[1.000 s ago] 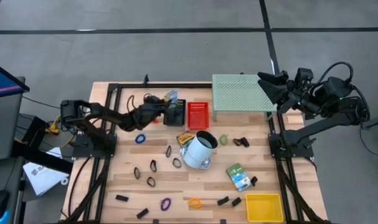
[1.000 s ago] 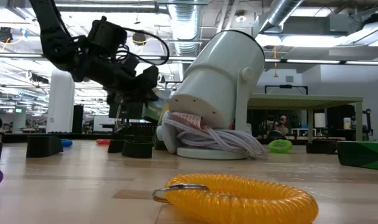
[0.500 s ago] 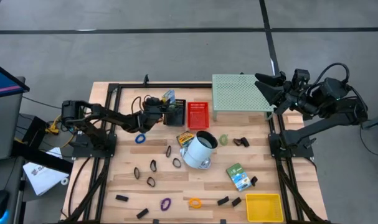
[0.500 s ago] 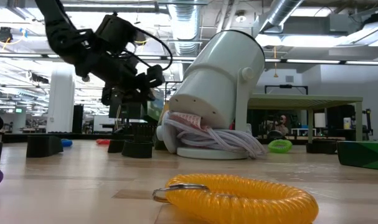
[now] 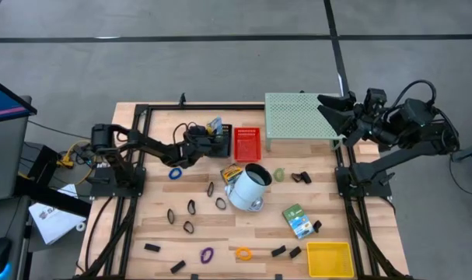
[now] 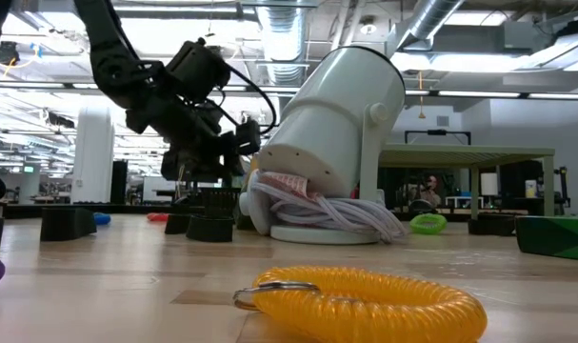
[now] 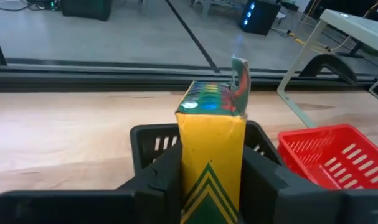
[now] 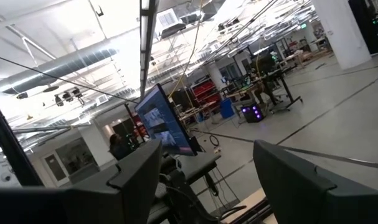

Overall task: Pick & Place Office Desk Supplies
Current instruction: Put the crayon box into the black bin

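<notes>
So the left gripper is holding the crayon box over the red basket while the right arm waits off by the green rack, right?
Not quite: the left gripper holds the crayon box over the black basket, not the red basket, which sits beside it, as the left wrist view shows. The right gripper does wait by the green rack.
</notes>
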`<state>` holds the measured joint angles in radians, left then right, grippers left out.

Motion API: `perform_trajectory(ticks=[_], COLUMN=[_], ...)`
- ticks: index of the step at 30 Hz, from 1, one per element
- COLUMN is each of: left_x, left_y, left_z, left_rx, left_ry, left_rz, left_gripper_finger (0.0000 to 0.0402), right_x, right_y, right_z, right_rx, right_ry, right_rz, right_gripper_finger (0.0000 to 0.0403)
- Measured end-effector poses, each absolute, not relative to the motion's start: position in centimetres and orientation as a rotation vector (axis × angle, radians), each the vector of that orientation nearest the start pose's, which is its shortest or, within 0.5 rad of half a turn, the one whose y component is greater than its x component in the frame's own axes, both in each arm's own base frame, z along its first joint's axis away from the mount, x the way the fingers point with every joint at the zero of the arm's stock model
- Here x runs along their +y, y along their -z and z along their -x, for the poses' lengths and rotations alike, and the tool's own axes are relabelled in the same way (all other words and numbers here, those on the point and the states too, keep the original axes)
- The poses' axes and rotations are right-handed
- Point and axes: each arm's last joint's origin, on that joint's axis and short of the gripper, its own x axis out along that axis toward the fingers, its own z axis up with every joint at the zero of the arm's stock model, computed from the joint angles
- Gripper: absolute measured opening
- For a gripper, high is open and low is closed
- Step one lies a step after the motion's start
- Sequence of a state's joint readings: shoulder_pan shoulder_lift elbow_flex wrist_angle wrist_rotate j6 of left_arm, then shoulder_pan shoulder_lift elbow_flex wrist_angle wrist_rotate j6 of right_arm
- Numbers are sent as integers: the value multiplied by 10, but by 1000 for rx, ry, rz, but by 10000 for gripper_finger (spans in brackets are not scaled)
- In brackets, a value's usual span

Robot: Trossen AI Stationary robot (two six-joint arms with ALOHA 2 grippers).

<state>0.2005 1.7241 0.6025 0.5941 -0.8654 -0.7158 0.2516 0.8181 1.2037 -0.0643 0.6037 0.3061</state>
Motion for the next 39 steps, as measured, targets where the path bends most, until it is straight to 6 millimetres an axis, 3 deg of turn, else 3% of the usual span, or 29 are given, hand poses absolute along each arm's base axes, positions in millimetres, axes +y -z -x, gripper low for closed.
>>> perform_trajectory(ticks=[8, 15, 28, 39], left_x=[81, 81, 84, 82], left_y=[-127, -133, -190, -194], left_z=[-285, -285, -271, -271], left_rx=[107, 81, 9, 190], left_ry=[-1187, -1183, -1192, -914], left_rz=[447, 451, 287, 324], left_gripper_finger=[175, 198, 197, 154], right_x=[17, 17, 17, 17], right_y=[-473, -473, -473, -473], right_z=[-131, -131, -131, -131], right_rx=[-346, -346, -345, -345], right_ry=[299, 299, 298, 299], right_rz=[-435, -436, -441, -436], right_gripper_finger=[249, 249, 249, 249])
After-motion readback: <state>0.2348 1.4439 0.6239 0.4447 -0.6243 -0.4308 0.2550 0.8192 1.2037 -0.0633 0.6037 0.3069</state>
